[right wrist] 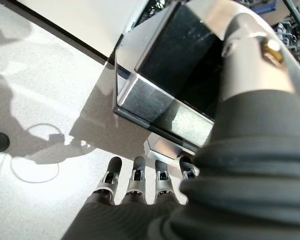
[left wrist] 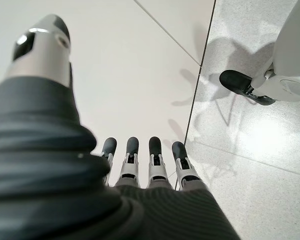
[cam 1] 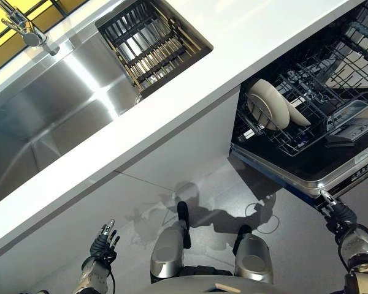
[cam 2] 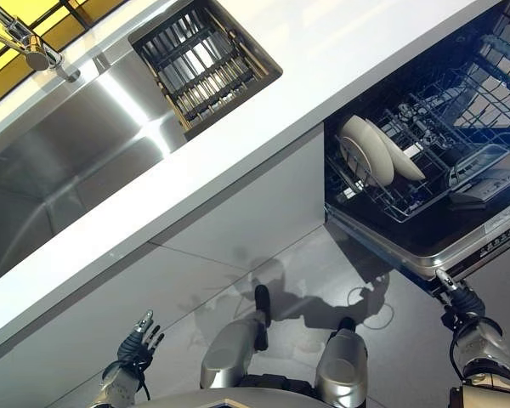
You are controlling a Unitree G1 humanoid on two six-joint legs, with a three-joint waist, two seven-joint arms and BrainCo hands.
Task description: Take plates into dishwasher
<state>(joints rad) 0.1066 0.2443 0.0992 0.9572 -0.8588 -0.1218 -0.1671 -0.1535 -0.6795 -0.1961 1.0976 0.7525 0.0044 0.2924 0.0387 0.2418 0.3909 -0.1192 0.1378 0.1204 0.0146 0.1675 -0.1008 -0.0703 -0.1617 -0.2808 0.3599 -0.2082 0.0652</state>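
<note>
Inside dishwasher (cam 1: 331,153), lower rack (cam 1: 294,131): cream plates (cam 1: 267,104), upright, likely rigid, glazed-slick, breakable; grip yours by rims. Left hand (cam 1: 102,244), right hand (cam 1: 337,215) both relaxed, empty.

My dishwasher rack (cam 1: 306,131) is a dark wire basket, pulled out over the open dishwasher door (cam 1: 306,174). Two cream plates (cam 1: 268,104) stand on edge between its tines, leaning together at the rack's left end. A grey tray (cam 1: 349,116) rests further right.
</note>
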